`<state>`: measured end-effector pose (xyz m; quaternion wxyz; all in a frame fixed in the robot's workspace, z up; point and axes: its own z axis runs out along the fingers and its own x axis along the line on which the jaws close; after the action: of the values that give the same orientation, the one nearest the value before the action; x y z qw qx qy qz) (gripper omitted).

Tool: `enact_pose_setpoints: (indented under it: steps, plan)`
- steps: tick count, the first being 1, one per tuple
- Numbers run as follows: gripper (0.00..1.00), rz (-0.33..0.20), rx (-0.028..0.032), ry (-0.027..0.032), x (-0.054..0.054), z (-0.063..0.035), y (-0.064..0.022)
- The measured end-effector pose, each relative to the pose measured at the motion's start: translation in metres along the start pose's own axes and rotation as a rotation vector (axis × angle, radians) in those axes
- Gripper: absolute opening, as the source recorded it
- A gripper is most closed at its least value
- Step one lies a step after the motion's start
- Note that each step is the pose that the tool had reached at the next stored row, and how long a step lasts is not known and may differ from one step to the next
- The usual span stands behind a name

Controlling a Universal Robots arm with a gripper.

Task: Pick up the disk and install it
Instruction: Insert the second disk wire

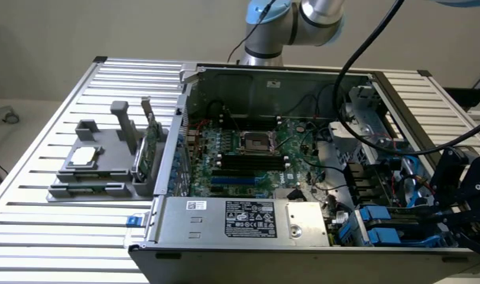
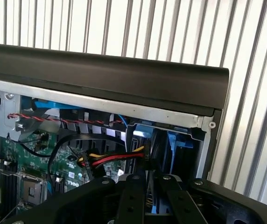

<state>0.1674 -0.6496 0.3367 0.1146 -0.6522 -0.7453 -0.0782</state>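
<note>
1. At the near corner of the computer case (image 1: 303, 266), on the exterior view's right, the black claw (image 2: 148, 179) reaches down into the drive bay.
2. The disk (image 2: 138, 140) stands on edge in that bay, just inside the case's dark rim. It is a grey metal slab clipped in a bright blue plastic frame.
3. The claw's jaws are drawn nearly together, pinching the disk's thin edge.
4. Red, yellow and black wires (image 2: 108, 158) run just beside the disk, toward the case's middle, over the green board (image 1: 248, 148).
</note>
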Motion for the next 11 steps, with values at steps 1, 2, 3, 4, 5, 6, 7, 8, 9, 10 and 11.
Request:
enact_pose_setpoints:
  steps: [1,2,3,4,5,6,7,8,9,10,11]
  plan:
    - [0.16,0.000,-0.0009,-0.0005,0.0005,-0.0009,-0.0018]
    - [0.16,0.000,-0.0015,-0.0006,0.0010,-0.0021,-0.0032]
    - [0.16,-0.001,-0.0020,-0.0008,0.0016,-0.0033,-0.0043]
    - [0.16,-0.001,-0.0024,-0.0015,0.0022,-0.0045,-0.0052]
    - [0.16,-0.001,-0.0027,-0.0030,0.0029,-0.0056,-0.0060]
    - [0.16,-0.001,-0.0028,-0.0050,0.0036,-0.0067,-0.0065]
    - [0.16,-0.001,-0.0028,-0.0072,0.0043,-0.0074,-0.0070]
    - [0.16,-0.001,-0.0031,-0.0098,0.0050,-0.0078,-0.0077]
    - [0.16,-0.001,-0.0032,-0.0121,0.0057,-0.0079,-0.0081]
    - [0.16,-0.001,-0.0034,-0.0144,0.0063,-0.0079,-0.0087]
    - [0.16,0.000,-0.0037,-0.0173,0.0069,-0.0078,-0.0093]
